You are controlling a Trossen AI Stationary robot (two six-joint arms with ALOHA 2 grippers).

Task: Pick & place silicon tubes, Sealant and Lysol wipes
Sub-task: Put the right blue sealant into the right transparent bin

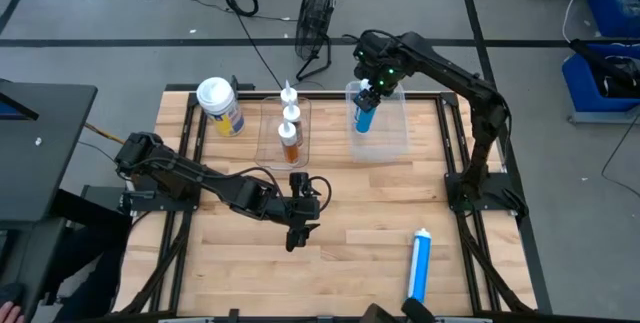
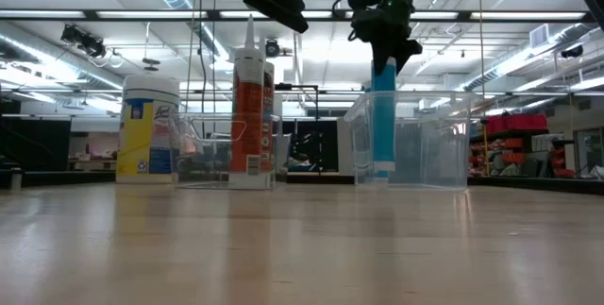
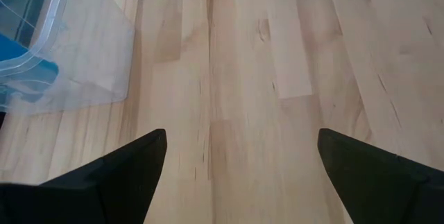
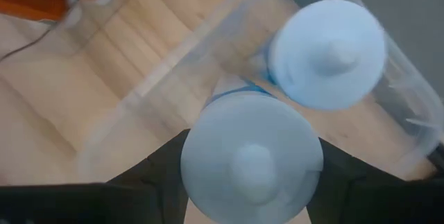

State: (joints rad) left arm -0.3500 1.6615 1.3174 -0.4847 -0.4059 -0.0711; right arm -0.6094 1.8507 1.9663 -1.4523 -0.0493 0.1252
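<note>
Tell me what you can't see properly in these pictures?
- Low view: the right gripper hides the blue tube's top.
- Right wrist view: the tube's cap covers its label and the fingers' grip.
- High view: Lysol wipes label too small to read.
- Left gripper: open over bare table.

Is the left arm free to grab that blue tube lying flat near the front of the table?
Probably yes. The left gripper is open and empty, and only bare table lies between it and the blue tube. The right gripper is busy at the far bin.
</note>
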